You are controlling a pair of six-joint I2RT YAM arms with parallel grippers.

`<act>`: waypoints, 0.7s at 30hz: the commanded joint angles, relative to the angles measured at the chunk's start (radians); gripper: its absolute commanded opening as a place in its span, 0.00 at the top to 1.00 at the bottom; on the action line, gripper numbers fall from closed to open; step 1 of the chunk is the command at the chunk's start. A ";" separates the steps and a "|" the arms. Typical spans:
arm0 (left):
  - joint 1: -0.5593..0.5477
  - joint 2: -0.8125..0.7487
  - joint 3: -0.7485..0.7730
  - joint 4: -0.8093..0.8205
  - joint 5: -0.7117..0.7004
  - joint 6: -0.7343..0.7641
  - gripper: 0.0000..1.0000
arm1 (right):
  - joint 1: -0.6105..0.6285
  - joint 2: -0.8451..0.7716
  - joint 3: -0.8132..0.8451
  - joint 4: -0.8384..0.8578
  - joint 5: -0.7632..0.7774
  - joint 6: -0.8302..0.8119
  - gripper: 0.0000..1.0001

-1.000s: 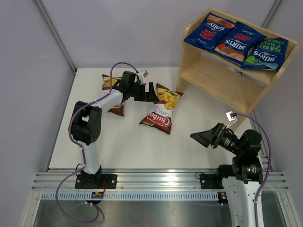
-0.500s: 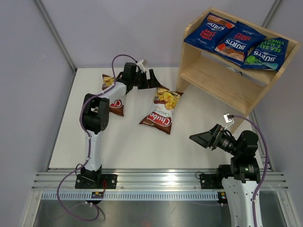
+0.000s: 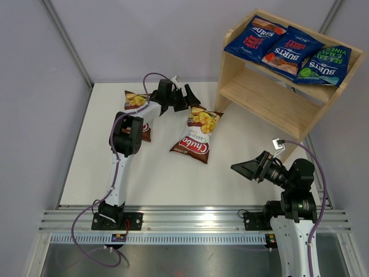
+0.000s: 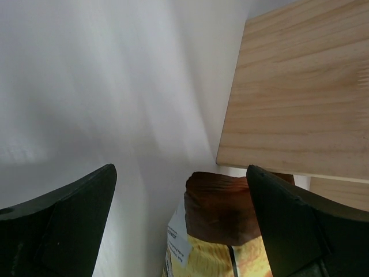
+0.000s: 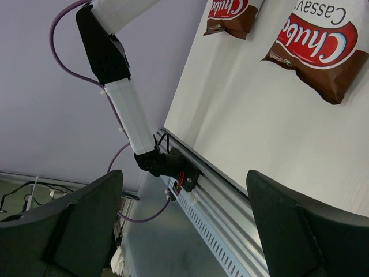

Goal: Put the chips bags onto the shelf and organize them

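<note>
Three dark blue Burts chips bags (image 3: 253,37) (image 3: 291,51) (image 3: 324,64) lie side by side on the top tier of the wooden shelf (image 3: 271,98). A brown-and-white Chuba bag (image 3: 197,134) lies flat on the table left of the shelf. A second Chuba bag (image 3: 136,100) lies further left, partly under the left arm. My left gripper (image 3: 189,97) stands open just above the far end of the middle Chuba bag (image 4: 230,213), holding nothing, with the shelf's side panel (image 4: 300,92) close ahead. My right gripper (image 3: 239,167) hangs open and empty near the table's front right.
In the right wrist view both Chuba bags (image 5: 314,46) (image 5: 230,14), the left arm's white link (image 5: 124,107) and the metal rail (image 5: 230,231) at the table's near edge show. Grey walls enclose the table on the left and back.
The left arm has stretched out, carrying its open gripper right and away toward the shelf, past the middle bag's far end. The right arm has barely moved.
</note>
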 commanded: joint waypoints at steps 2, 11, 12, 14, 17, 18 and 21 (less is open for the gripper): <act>-0.007 0.043 0.052 0.127 0.069 -0.090 0.05 | -0.003 0.014 0.014 0.011 0.004 -0.013 0.05; -0.007 -0.068 -0.148 0.300 0.022 -0.176 0.67 | -0.003 0.020 0.012 -0.017 0.025 -0.035 0.05; -0.007 -0.084 -0.177 0.334 0.013 -0.183 0.79 | -0.001 0.020 0.011 -0.017 0.025 -0.035 0.05; -0.007 -0.121 -0.251 0.361 -0.018 -0.197 0.93 | -0.001 0.021 0.012 -0.018 0.028 -0.033 0.05; -0.007 -0.200 -0.366 0.418 -0.059 -0.223 1.00 | -0.001 0.022 0.011 -0.020 0.034 -0.033 0.05; -0.007 -0.252 -0.398 0.458 -0.084 -0.230 1.00 | -0.001 0.022 0.011 -0.023 0.036 -0.035 0.05; -0.007 -0.334 -0.535 0.518 -0.142 -0.262 1.00 | -0.001 0.021 0.001 -0.017 0.040 -0.030 0.05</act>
